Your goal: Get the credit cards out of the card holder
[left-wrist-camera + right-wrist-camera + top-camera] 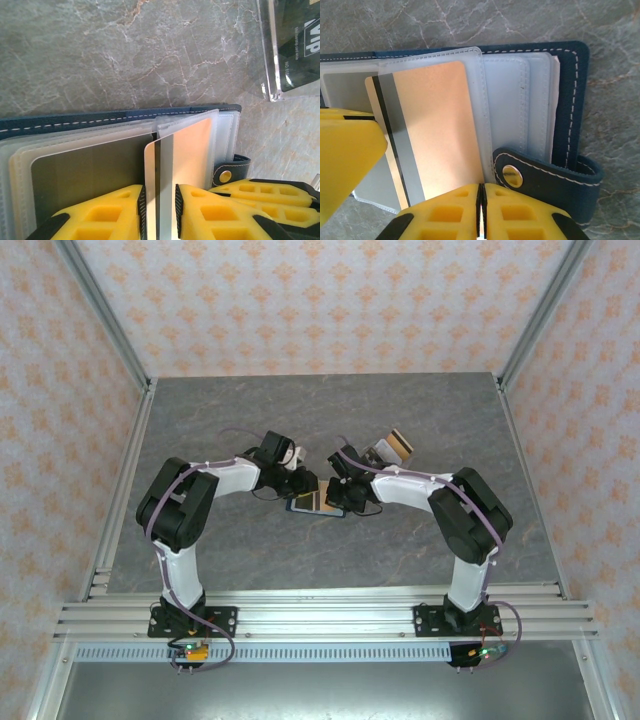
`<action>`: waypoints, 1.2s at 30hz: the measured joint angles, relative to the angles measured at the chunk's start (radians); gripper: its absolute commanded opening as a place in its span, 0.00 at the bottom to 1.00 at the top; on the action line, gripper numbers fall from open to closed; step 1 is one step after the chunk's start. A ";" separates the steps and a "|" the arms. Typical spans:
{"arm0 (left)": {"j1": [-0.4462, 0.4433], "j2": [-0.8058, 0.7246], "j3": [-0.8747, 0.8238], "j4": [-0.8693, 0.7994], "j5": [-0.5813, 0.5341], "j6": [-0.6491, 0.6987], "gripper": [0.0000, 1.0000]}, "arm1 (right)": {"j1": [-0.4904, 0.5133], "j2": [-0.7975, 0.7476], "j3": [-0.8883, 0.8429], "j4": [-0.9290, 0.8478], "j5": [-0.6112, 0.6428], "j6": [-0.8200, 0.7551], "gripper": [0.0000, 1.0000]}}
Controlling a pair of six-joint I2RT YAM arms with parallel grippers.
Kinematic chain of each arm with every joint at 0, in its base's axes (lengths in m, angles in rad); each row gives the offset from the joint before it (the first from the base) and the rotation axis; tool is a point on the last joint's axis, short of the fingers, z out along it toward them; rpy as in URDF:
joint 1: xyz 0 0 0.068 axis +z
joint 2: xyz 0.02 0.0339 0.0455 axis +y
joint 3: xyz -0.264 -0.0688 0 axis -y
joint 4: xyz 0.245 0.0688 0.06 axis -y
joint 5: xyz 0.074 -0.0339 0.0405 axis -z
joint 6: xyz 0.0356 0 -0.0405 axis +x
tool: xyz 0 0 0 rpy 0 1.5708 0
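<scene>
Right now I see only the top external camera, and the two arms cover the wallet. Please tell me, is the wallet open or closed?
Observer: Open. The right wrist view shows the card holder lying flat with its snap tab undone.
Operator: Thank you. Is any card already coming out?
Observer: Yes. An orange-brown card with a dark stripe sits tilted, and its striped end pokes past the edge of its clear sleeve.
Operator: And the right claw, is it closed?
Observer: Yes. The right claw is shut, with its tips at that card's near edge. I cannot tell whether it pinches anything.
</scene>
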 measured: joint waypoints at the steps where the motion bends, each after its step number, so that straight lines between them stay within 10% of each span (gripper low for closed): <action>1: 0.000 0.001 0.000 0.002 0.005 -0.001 0.28 | 0.000 0.000 -0.001 0.003 -0.003 0.000 0.12; 36: 0.029 -0.026 -0.027 0.006 0.048 0.002 0.05 | 0.000 0.003 -0.007 0.023 -0.006 0.007 0.11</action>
